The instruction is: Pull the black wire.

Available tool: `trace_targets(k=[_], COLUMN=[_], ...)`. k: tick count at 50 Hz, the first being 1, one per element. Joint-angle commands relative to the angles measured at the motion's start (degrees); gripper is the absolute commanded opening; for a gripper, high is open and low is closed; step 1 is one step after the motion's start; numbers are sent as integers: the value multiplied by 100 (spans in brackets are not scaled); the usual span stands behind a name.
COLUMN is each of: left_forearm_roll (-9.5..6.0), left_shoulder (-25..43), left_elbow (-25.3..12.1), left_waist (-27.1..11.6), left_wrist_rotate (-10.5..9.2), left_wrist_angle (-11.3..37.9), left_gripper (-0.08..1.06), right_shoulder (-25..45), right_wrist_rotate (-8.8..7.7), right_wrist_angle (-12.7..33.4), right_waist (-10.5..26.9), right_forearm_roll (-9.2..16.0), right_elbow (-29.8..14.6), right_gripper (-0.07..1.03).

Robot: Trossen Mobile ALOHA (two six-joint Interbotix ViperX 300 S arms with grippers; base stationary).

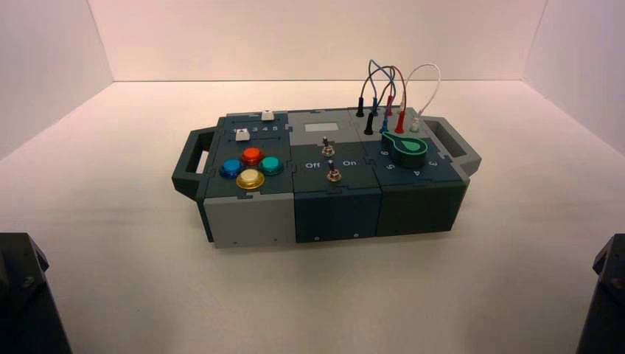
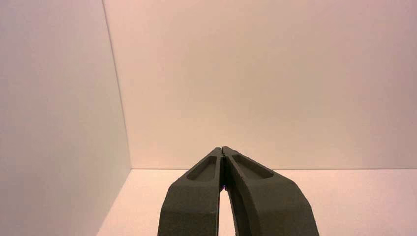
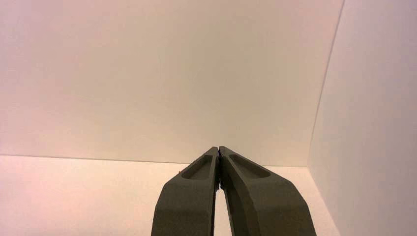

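The black wire (image 1: 368,124) stands plugged into the back right part of the box (image 1: 250,221), its two black plugs side by side and its thin lead arching up above them. It shows only in the high view. My left gripper (image 2: 223,148) is shut and empty, facing the bare wall and floor; its arm (image 1: 22,295) is parked at the near left corner. My right gripper (image 3: 218,148) is shut and empty too; its arm (image 1: 608,295) is parked at the near right corner. Both are far from the box.
Next to the black wire stand a blue-plugged lead (image 1: 384,124), a red-plugged lead (image 1: 400,122) and a white lead (image 1: 431,74). In front of them sits a green knob (image 1: 407,150). Toggle switches (image 1: 333,174) are mid-box, coloured buttons (image 1: 252,155) at the left. White walls enclose the table.
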Motion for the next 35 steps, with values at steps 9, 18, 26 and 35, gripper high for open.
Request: trace_targets(k=[9,18,26,35], left_forearm_roll=[0,0,-26,-105], left_shoulder=[35,53,35,167], left_elbow=[-202,-237,-352,-492], left_waist=[9,-272,-905,-1828], left_wrist_rotate=[26,35,18,-18], left_wrist_angle=[176,694,1362,1978], left_gripper=[-3,-3,-3,-3], right_shoulder=[70,246,475,650], right_wrist_rotate=[-26,-26,-35,-35], right_wrist_angle=[132,334,615,870], right_waist=[237,422,650,729], right_forearm_roll=[18,18,9,9], right_elbow=[-176,-211,-325,-439], right_gripper=[-2,-2,-2,-2])
